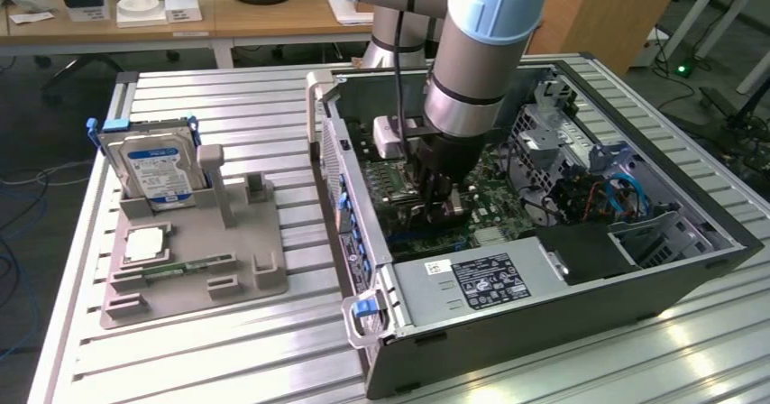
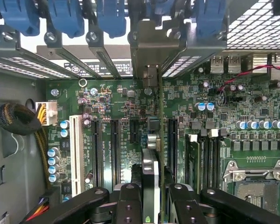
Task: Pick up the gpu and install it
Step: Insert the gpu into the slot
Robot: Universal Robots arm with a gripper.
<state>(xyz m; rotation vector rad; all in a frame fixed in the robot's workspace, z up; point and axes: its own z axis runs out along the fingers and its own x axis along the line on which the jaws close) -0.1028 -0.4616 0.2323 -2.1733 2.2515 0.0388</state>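
- Exterior view's left: grey parts holder (image 1: 193, 260) on the slatted table (image 1: 169, 359). Hard drive (image 1: 151, 171) stands upright in it; a memory stick (image 1: 180, 267) stands on its long edge near its front. No card left in the holder, so pick-up reads as done.
- Centre: arm reaches down into the open computer case (image 1: 542, 269); gripper (image 1: 435, 201) low over the motherboard (image 1: 506, 197).
- Wrist view: gpu (image 2: 150, 172) stands on edge between the two fingers (image 2: 129, 205), jaws closed partway onto it. Its metal bracket end (image 2: 151, 60) points toward the rear slot openings below the blue latches (image 2: 112, 18).
- Card lines up along the row of black expansion slots (image 2: 115, 149); whether it is seated I cannot tell.
- Judgement: install under way, card not yet released.
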